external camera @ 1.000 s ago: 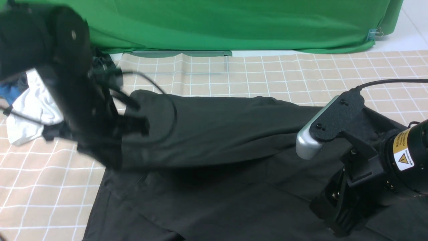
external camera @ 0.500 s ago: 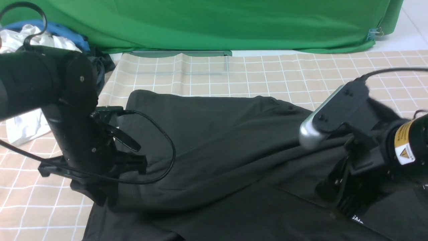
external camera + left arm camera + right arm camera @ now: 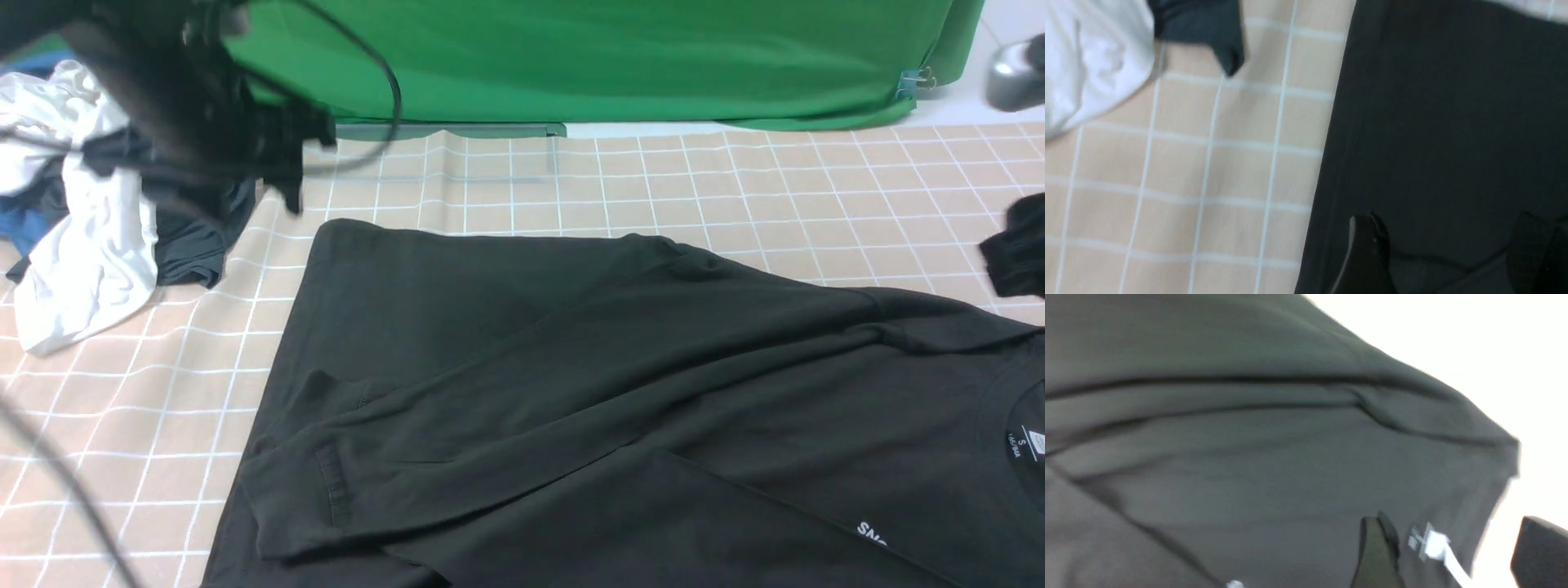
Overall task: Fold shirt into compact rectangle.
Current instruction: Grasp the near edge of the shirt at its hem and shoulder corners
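Note:
The black T-shirt (image 3: 571,367) lies on the checked cloth with one layer folded over the rest. Its white neck label (image 3: 1035,441) and the start of the white print (image 3: 872,535) show at the right. My left arm (image 3: 188,106) is a blur, raised at the far left, off the shirt. In the left wrist view my left gripper (image 3: 1449,249) hangs open over the shirt's side edge (image 3: 1331,163). My right gripper (image 3: 1457,549) is open too, above the neck label (image 3: 1433,543), holding nothing. Only a dark piece of the right arm (image 3: 1012,253) shows at the front view's right edge.
A white garment (image 3: 73,245) and a smaller dark grey garment (image 3: 192,237) are heaped at the far left, over something blue (image 3: 16,224). A green backdrop (image 3: 571,57) hangs along the back. The checked cloth (image 3: 653,180) stretches beyond the shirt.
Both grippers brought the lifted shirt edge down toward the front, let go and pulled away. The left arm rose to the far left, the right arm swung out to the right.

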You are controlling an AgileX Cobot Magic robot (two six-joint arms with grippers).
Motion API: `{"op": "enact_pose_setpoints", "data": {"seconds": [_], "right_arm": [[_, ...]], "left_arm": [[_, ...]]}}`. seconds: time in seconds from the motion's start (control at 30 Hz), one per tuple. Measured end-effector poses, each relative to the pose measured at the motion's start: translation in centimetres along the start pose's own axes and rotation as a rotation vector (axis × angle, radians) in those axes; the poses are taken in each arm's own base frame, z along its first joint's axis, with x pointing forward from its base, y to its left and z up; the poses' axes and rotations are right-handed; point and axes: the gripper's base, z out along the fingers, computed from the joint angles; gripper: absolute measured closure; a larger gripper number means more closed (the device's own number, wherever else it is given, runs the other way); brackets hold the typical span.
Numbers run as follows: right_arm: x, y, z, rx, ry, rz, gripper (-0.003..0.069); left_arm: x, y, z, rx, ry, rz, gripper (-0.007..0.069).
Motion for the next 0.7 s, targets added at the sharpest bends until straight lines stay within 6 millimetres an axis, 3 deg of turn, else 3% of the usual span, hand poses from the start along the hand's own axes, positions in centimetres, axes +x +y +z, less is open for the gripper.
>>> {"op": "enact_pose_setpoints", "data": {"seconds": [0.07,0.13,0.2,0.23,0.3,0.43,0.57,0.7], "right_arm": [[0.1,-0.6,0.7,-0.002,0.039,0.013,0.0193],[0.1,-0.6,0.8,-0.004,0.044,0.012,0.0193],[0.0,-0.5,0.9,-0.015,0.041,0.015,0.0193],[0.0,-0.5,0.8,-0.016,0.040,0.016,0.0193],[-0.1,-0.5,0.8,-0.021,0.034,0.006,0.0193],[-0.1,-0.5,0.8,-0.023,0.034,-0.001,0.0193],[-0.1,-0.5,0.8,-0.023,0.034,-0.004,0.0193],[-0.1,-0.5,0.8,-0.023,0.030,-0.005,0.0193]], "left_arm": [[-2.5,0.2,2.4,0.031,-0.015,0.009,0.0189],[-3.4,0.1,3.4,0.032,-0.028,0.018,0.0189],[-4.9,0.1,7.0,-0.001,-0.026,0.061,0.0188],[-5.1,0.0,7.1,0.000,-0.030,0.063,0.0188],[-6.0,0.0,10.5,-0.024,-0.019,0.094,0.0175],[-6.5,0.1,14.9,-0.049,-0.008,0.123,0.0147],[-6.3,0.2,17.7,-0.054,0.015,0.131,0.0132],[-6.3,0.1,18.0,-0.041,0.016,0.120,0.0136]]}}
